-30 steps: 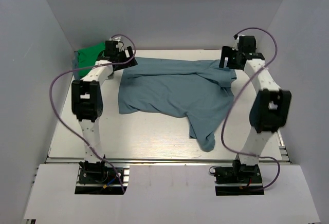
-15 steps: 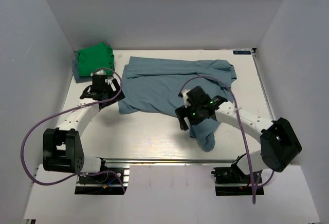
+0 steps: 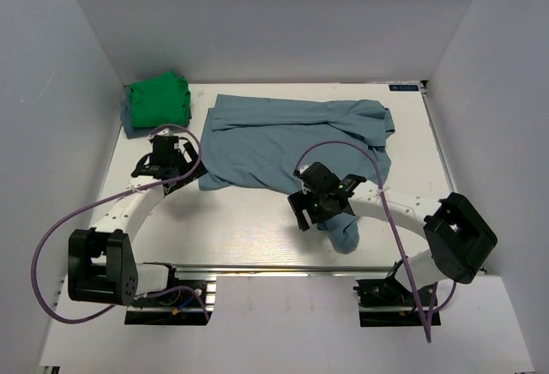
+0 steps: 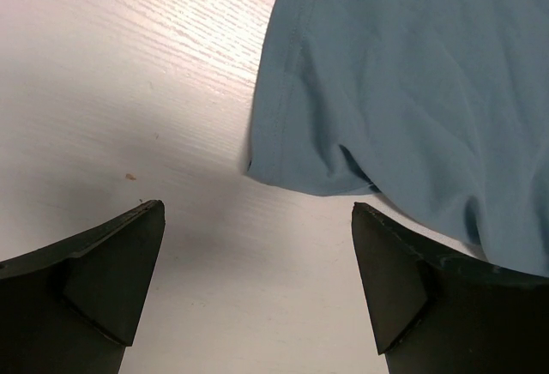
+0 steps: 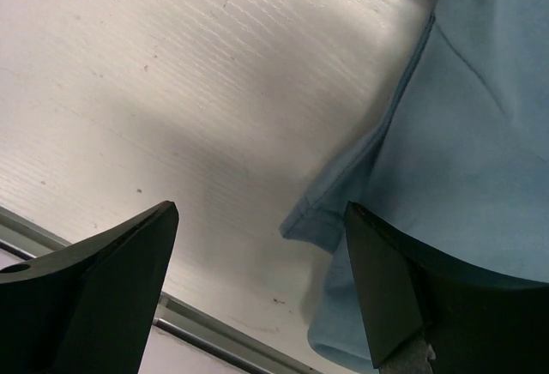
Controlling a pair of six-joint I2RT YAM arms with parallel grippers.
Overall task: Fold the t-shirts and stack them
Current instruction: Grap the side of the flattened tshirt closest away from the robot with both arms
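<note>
Shirts lay on the white table [image 3: 240, 220], two blue and one green. One blue shirt [image 3: 292, 138] was big and spread out across the middle and the far side, with lots of wrinkles. One long part of it reached down toward the near edge on the right. The green shirt [image 3: 157, 99] sat in a small bundle in the far left corner, on top of the other blue one, near the big blue shirt but not touching it.

The left claw [image 3: 165, 161] was low over the table, just beside the near left corner of the big blue shirt. Its two fingers were spread wide and held nothing. From the left wrist camera, that shirt corner lay just ahead, between the two black fingers [image 4: 103, 271].

The right claw [image 3: 313, 207] was low at the left side of the long part of the big blue shirt. It was wide too, with nothing in it. From the right wrist camera, the shirt's stitched edge ran between the fingers, and the right-hand finger [image 5: 403, 288] was over the cloth.
</note>
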